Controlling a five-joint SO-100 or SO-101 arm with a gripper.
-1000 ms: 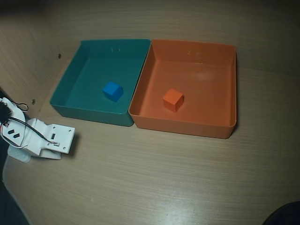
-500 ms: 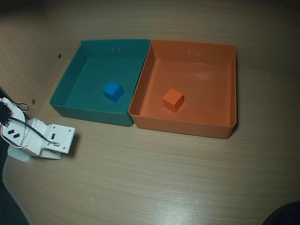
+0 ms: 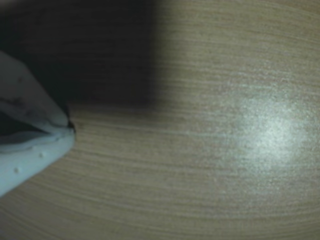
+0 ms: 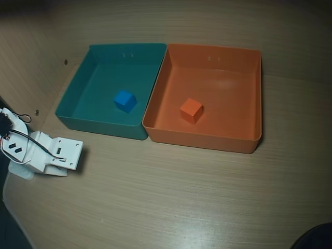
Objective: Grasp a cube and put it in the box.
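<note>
The small orange cube lies inside the orange box, left of its middle, in the overhead view. My white arm is folded low over the table at the far left, close to the teal tray. In the wrist view my gripper enters from the left edge, its two white fingers closed tip to tip with nothing between them, just above bare wood. The cube and the box do not show in the wrist view.
A teal-green tray stands wall to wall with the orange box on its left and holds a small blue cube. The wooden table stretches in front of both trays. A dark blurred shape fills the wrist view's upper left.
</note>
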